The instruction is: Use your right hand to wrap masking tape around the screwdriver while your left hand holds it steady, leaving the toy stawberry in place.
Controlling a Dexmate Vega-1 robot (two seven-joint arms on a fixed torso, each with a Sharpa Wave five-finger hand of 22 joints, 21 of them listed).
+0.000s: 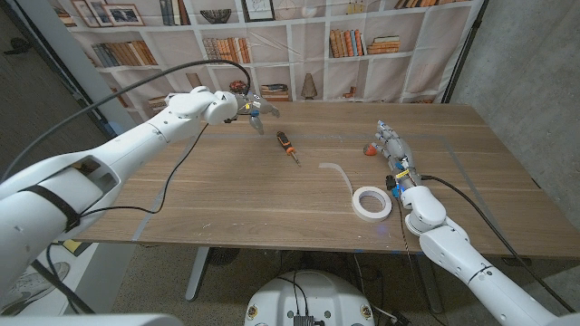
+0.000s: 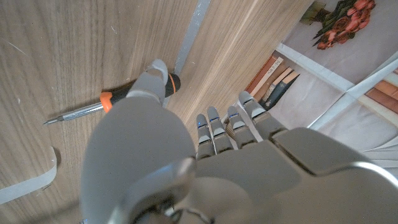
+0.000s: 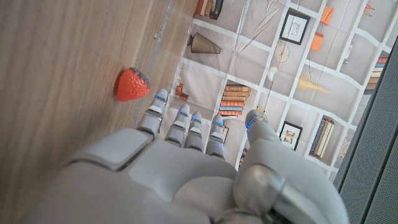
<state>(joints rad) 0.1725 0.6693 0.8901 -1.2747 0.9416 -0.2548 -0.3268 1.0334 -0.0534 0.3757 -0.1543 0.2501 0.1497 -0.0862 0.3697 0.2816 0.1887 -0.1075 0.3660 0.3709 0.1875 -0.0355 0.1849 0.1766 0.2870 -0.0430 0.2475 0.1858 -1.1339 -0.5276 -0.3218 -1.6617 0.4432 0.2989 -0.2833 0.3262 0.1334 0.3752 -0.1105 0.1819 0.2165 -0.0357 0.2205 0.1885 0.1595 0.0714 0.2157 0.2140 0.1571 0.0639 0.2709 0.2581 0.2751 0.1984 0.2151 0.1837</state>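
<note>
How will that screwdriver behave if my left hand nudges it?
The screwdriver lies flat on bare wood with a rounded handle, so it will probably roll or slide. It looks small and stiff, likely light. The left hand hovers nearby, not touching.

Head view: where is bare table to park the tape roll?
Bare wood lies left of the screwdriver, below the left robot hand, and along the right edge beyond the right robot hand. It's crowded around the tape roll, its loose strip and the strawberry.

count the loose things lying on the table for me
3: a screwdriver near the middle, toward the far side; a tape roll nearer the front with a strip trailing off it; a toy strawberry beside the right hand. Nothing seems hidden.
</note>
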